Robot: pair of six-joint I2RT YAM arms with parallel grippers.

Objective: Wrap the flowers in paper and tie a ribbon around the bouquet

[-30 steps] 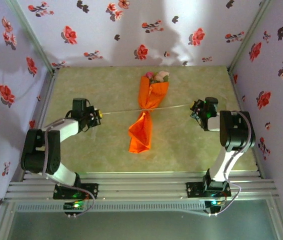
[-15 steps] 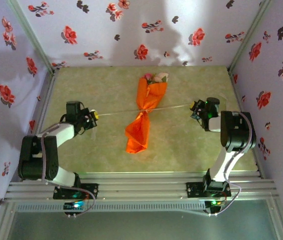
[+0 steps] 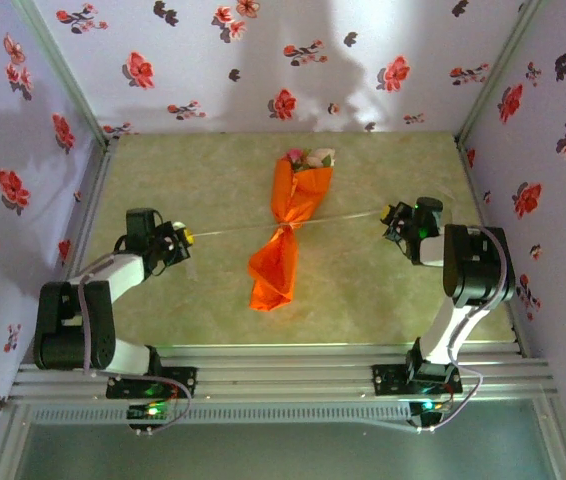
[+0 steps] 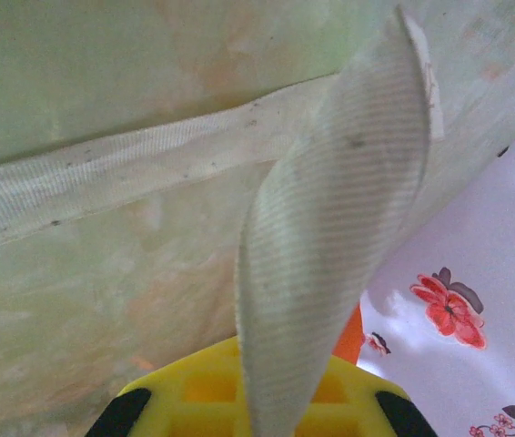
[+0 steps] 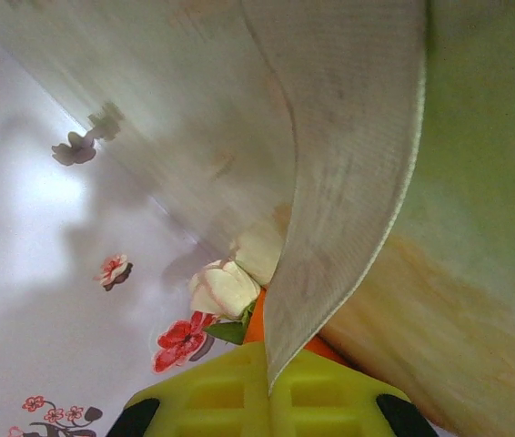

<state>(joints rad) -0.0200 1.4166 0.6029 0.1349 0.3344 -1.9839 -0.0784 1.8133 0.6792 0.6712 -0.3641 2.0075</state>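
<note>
The bouquet point(image 3: 285, 230) lies in the middle of the table, an orange paper point(image 3: 271, 275) cone pinched at its middle, with pink and cream flowers point(image 3: 308, 157) at its far wide end. A pale cream ribbon point(image 3: 233, 229) runs taut across the pinch from left to right. My left gripper point(image 3: 185, 239) is shut on the ribbon's left end point(image 4: 330, 237). My right gripper point(image 3: 393, 215) is shut on the right end point(image 5: 348, 191). A cream bloom point(image 5: 226, 287) and an orange edge point(image 5: 256, 326) show past the right jaws.
Flower-print walls close in the table point(image 3: 383, 290) on the left, back and right. A slatted metal rail point(image 3: 293, 380) with both arm bases runs along the near edge.
My left gripper has drawn back to the left and toward the near edge, pulling the ribbon. The bouquet has slid slightly left and its near end swung left. The right gripper has hardly moved.
</note>
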